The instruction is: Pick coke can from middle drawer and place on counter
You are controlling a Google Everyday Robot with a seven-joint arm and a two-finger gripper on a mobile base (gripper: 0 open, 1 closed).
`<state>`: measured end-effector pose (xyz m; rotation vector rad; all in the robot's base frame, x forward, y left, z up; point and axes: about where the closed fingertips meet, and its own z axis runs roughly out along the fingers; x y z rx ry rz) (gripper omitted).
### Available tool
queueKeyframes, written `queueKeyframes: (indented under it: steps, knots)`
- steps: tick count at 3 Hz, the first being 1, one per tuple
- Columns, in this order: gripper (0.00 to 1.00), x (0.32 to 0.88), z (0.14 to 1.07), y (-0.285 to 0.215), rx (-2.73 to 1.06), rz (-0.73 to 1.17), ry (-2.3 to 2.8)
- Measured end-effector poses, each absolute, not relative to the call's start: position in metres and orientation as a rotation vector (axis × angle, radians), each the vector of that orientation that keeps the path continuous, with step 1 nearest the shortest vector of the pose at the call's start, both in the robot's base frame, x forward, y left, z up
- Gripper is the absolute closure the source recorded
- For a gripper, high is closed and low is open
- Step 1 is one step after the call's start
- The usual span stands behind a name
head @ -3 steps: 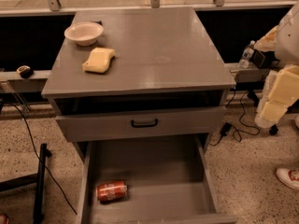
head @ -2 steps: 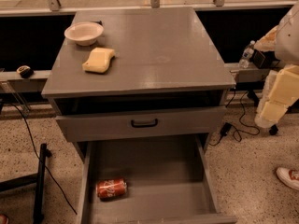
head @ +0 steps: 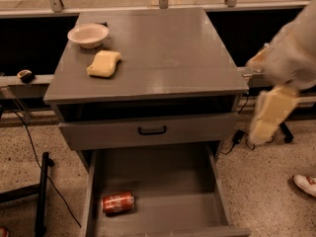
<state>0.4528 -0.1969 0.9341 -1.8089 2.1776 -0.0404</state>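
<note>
The red coke can (head: 118, 203) lies on its side on the floor of the open middle drawer (head: 168, 181), near its front left corner. The grey counter (head: 163, 48) is the cabinet's top. My gripper (head: 264, 130) hangs at the end of the cream and white arm, beside the cabinet's right edge. It is level with the closed drawer front, above and well to the right of the can. It holds nothing that I can see.
A white bowl (head: 88, 35) and a yellow sponge (head: 104, 64) sit on the counter's back left. The closed upper drawer front has a black handle (head: 152, 130). A black stand (head: 42, 191) and cables are on the floor at left, and a shoe (head: 305, 183) at right.
My arm and gripper have swung left and down, closer to the cabinet's right side. The can, bowl and sponge have not moved.
</note>
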Motion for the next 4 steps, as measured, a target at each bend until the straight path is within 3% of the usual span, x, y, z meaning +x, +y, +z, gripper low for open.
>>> queueKeyframes:
  steps: [1,2,4]
  knots:
    - [0.0,0.459,0.846,-0.145,-1.958,0.047,2.075]
    - [0.0,0.439,0.751,-0.141,-2.045,0.185,2.051]
    - [0.0,0.439,0.717,-0.119,-2.113,0.296,1.934]
